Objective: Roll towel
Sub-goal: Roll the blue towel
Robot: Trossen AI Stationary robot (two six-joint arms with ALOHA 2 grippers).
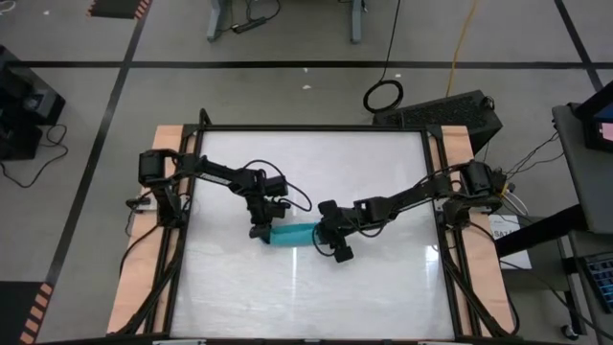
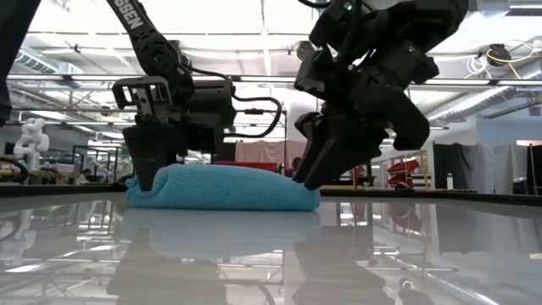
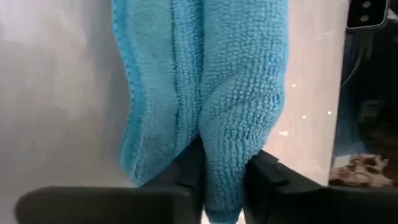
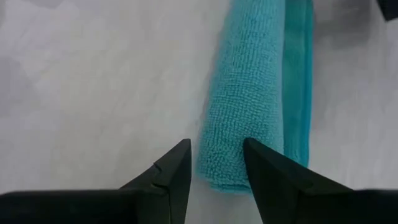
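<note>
The teal-blue towel (image 1: 292, 235) lies in the middle of the white table as a short, thick roll with a flat flap beside it (image 4: 298, 74). Its underside rests on the tabletop (image 2: 220, 188). My left gripper (image 1: 261, 230) is at the towel's left end, shut on a fold of it (image 3: 222, 186). My right gripper (image 1: 330, 244) slants down at the towel's right end. It is open, with one finger on either side of the roll's end (image 4: 217, 168). My left gripper pinches a thick fold of the towel's left end (image 3: 224, 155) between its two fingers. The fingers come slanting down from the table's left side. The towel stays lying on the table, slack. My right gripper has the roll's right end (image 4: 224, 162) between its open fingers; I cannot tell whether either finger touches it.
The white tabletop (image 1: 306, 297) has free room all round the towel. A black frame (image 1: 316, 127) borders the table, with wooden side boards (image 1: 134, 287) and cables by each arm's base.
</note>
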